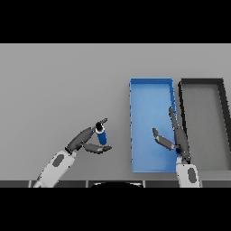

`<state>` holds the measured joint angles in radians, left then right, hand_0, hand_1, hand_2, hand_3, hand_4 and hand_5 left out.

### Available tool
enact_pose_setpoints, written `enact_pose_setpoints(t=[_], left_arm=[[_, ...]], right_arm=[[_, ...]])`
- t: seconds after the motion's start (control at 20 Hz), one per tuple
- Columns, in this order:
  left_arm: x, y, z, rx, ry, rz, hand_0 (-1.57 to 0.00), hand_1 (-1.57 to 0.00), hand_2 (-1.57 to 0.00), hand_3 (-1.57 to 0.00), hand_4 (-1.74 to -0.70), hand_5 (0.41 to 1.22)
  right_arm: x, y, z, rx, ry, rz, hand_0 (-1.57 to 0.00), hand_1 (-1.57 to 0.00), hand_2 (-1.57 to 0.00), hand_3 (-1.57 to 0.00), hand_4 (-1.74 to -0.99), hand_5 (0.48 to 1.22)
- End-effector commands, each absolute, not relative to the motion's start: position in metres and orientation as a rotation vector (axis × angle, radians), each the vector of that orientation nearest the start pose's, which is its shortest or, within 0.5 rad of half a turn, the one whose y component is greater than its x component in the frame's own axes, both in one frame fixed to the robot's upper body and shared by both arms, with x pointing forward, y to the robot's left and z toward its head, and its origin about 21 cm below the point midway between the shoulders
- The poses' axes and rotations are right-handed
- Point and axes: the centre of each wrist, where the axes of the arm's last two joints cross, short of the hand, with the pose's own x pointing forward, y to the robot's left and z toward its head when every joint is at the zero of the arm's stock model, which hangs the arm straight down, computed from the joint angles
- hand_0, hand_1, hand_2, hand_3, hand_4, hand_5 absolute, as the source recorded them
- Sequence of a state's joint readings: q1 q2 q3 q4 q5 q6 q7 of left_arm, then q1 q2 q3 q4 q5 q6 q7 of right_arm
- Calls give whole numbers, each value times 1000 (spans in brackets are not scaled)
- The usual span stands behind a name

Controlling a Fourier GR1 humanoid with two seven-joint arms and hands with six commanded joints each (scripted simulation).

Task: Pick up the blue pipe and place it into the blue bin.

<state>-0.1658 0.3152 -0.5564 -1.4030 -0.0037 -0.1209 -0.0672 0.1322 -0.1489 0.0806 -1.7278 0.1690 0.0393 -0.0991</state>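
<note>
Head view: we log our left hand (pixel 85 140) open round the short blue cylindrical pipe (pixel 101 135), well left of the shallow rectangular blue bin (pixel 150 81) (right hand (pixel 177 140) idle over it, fingers straight), so grasp, carry and drop remain.

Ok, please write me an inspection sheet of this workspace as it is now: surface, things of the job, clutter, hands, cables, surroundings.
Surface: grey table, flat and plain.
Job's things: blue pipe, short, left of the blue bin; the bin holds no pipe.
Clutter: black bin right beside the blue one, nothing seen inside.
Hands: left hand open round the pipe, left of the blue bin; right hand open, fingers straight, over the blue bin's right side.
Cables: nothing seen.
Surroundings: a strip of dark tiled floor beyond the table's near edge.
</note>
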Motion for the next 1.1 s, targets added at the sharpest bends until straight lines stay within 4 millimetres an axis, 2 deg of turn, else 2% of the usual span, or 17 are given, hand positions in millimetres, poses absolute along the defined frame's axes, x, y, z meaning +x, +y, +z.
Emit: enact_pose_setpoints(t=[0.0, 0.2, 0.3, 0.35, 0.4, 0.5, 0.55, 0.65, 0.8, 0.9, 1.05], left_arm=[[251, 172, -26, -247, -1423, -835, 1, 1, 1, 1, -1051, 418], [254, 160, -28, -339, -1456, -793, 1, 1, 1, 1, -1107, 463], [253, 153, -34, -385, -1455, -731, 1, -41, -151, -121, -1186, 550], [253, 152, -34, -412, -1468, -696, -10, -156, -308, -276, -1243, 613], [253, 149, -35, -428, -1468, -666, -125, -319, -485, -535, -1281, 735], [254, 144, -34, -438, -1481, -635, -602, -752, -865, -908, -1439, 910], [255, 141, -32, -446, -1469, -644, -796, -915, -1006, -1030, -1497, 972], [247, 139, -35, -470, -1508, -649, -1075, -1151, -1210, -1194, -1580, 1062], [244, 137, -32, -444, -1523, -675, -1317, -1356, -1386, -1378, -1513, 1139], [243, 133, -31, -447, -1561, -664, -1408, -1434, -1453, -1448, -1492, 1169], [247, 130, -16, -459, -1649, -646, -1488, -1501, -1510, -1508, -1474, 1194]], right_arm=[[214, -251, 15, -172, -1680, 325, 1, 1, 1, 1, -1221, 645], [215, -259, 13, -190, -1670, 325, 1, 1, 1, 1, -1207, 650], [216, -256, 12, -178, -1682, 331, 1, 1, 1, 1, -1213, 655], [214, -256, 10, -164, -1682, 327, 1, 1, 1, 1, -1217, 655], [216, -256, 13, -172, -1677, 328, 1, 1, 1, 1, -1220, 656], [217, -256, 14, -175, -1676, 327, 1, 1, 1, 1, -1219, 657], [217, -255, 10, -170, -1672, 319, 1, 1, 1, 1, -1224, 658], [217, -254, 10, -152, -1678, 316, 1, 1, 1, 1, -1233, 660], [219, -252, 12, -152, -1672, 323, 1, 1, 1, 1, -1222, 646], [223, -252, 13, -155, -1663, 316, 1, 1, 1, 1, -1220, 635], [221, -254, 12, -142, -1668, 303, 1, 1, 1, 1, -1225, 630]])
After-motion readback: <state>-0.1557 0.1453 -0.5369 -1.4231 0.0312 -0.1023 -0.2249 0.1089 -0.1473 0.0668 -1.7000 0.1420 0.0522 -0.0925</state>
